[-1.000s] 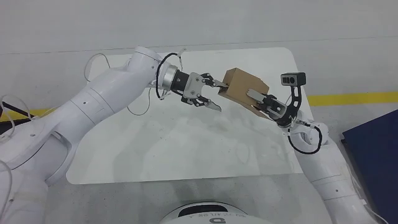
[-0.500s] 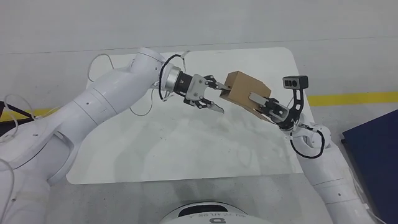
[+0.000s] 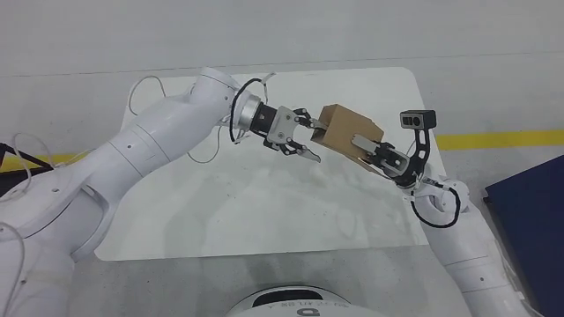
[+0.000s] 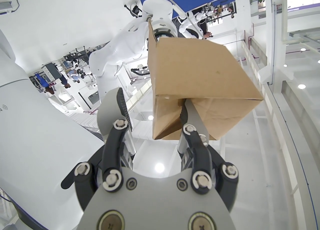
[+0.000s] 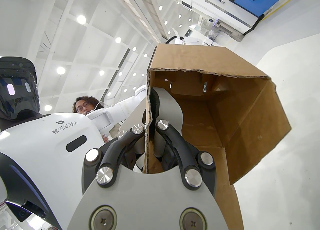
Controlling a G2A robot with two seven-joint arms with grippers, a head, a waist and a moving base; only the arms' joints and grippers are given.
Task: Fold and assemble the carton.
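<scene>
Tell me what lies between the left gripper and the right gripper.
The carton, seen in the top view: the right gripper grips one wall, and one finger of the open left gripper touches its opposite end.

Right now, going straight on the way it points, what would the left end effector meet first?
The carton, directly ahead of the left end effector; one finger seems to touch its folded end.
</scene>
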